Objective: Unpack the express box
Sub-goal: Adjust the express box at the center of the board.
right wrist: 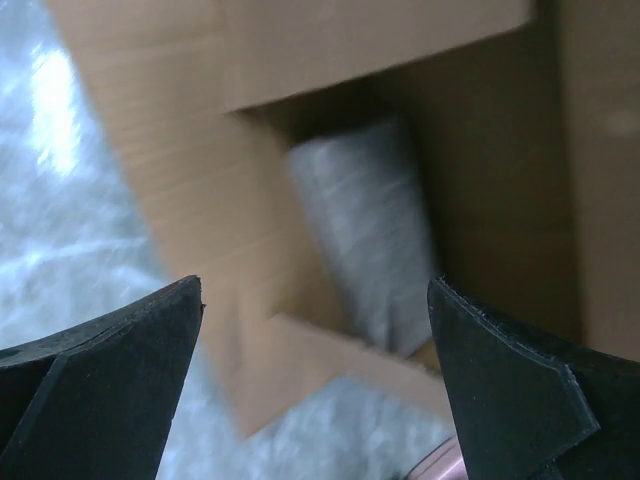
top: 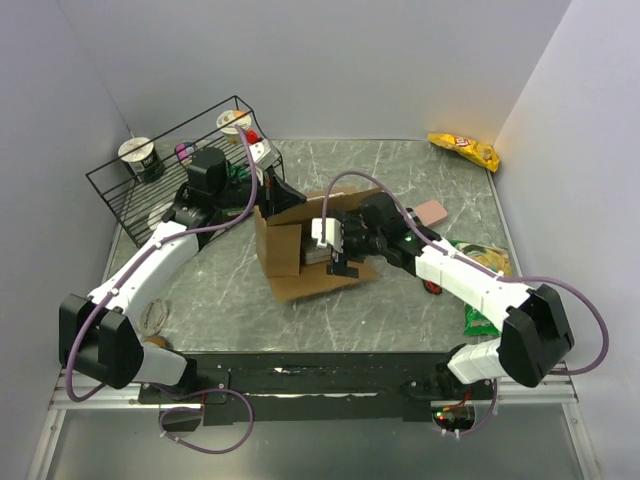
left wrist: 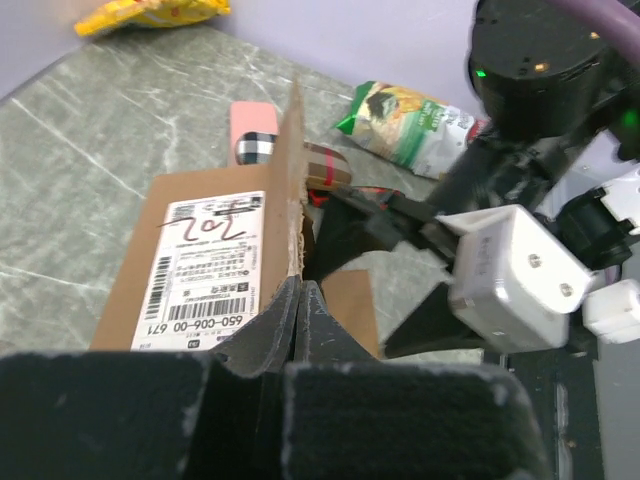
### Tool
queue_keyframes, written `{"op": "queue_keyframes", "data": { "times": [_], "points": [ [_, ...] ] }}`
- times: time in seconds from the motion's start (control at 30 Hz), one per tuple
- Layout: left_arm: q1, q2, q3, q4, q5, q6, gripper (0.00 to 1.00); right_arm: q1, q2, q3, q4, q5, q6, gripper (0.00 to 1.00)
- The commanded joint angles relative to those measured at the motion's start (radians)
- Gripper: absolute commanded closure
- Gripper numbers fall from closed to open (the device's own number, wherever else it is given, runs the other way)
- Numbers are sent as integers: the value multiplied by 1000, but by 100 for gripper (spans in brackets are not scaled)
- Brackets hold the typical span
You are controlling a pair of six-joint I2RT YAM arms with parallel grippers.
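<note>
The express box (top: 282,248) looks light and bendy; the left tool (left wrist: 300,300) pinches its flap (left wrist: 292,180), a good hold; the right tool (right wrist: 315,290) is open.

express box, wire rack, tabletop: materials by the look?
express box: brown corrugated cardboard, matte; ragged flap edge, paper label stuck on. wire rack: thin black rods, probably coated metal. tabletop: grey-green, veined like marble, slight sheen; stone or laminate, can't tell.

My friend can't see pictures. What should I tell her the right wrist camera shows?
The right gripper is wide open, holding nothing, and points at the open brown express box. Inside lies a pale grey thing, too blurry to name. The table shows at the left.
</note>
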Motion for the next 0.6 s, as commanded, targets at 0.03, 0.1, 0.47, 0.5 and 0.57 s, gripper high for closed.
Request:
{"op": "queue_keyframes", "data": {
  "times": [0.03, 0.1, 0.47, 0.5, 0.57],
  "points": [
    [-3, 20, -22, 55, 17, -44, 99, 1, 109, 44, 90, -47, -28, 5],
    [-3, 16, -32, 59, 19, -55, 99, 1, 166, 84, 52, -55, -72, 8],
    [55, 78, -70, 196, 97, -268, 99, 33, 284, -2, 349, 167, -260, 14],
    [63, 100, -67, 205, 108, -282, 99, 35, 296, -5, 387, 175, -274, 14],
    [69, 123, -53, 208, 144, -318, 99, 33, 325, 6, 381, 169, -300, 15]
  ]
}}
